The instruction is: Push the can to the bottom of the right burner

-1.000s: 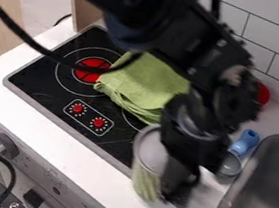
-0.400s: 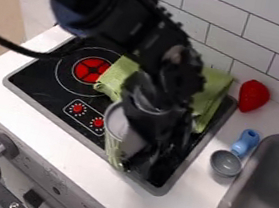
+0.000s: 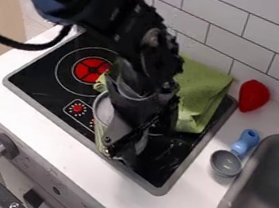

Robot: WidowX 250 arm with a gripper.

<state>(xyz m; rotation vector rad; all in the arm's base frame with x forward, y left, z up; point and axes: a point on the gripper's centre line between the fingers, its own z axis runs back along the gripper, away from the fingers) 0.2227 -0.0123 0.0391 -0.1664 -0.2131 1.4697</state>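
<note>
The claw hangs low over the front edge of the black stovetop, pointing down; I cannot tell whether it is wide, narrow or gripping. Right beside it, on its left in the view, stands the can, with a grey top and a green lower part, partly hidden by the claw. The can is at the stovetop's front rim, just right of the small control panel, where a red dial shows. Above the claw, the black arm slants in from the upper left, with a black cable looping out to the left. Left of the arm, a burner shows a red centre inside a pale ring. A green cloth lies rumpled over the rear right of the stovetop, partly behind the arm, a bit of it peeking out on the arm's left. Further right, on the white table, a red object rests near the tiled wall; in front of it is a scoop with a grey bowl and a blue handle, just beside the grey sink. Below the table's front edge, a dark knob sticks out from the appliance's front.
</note>
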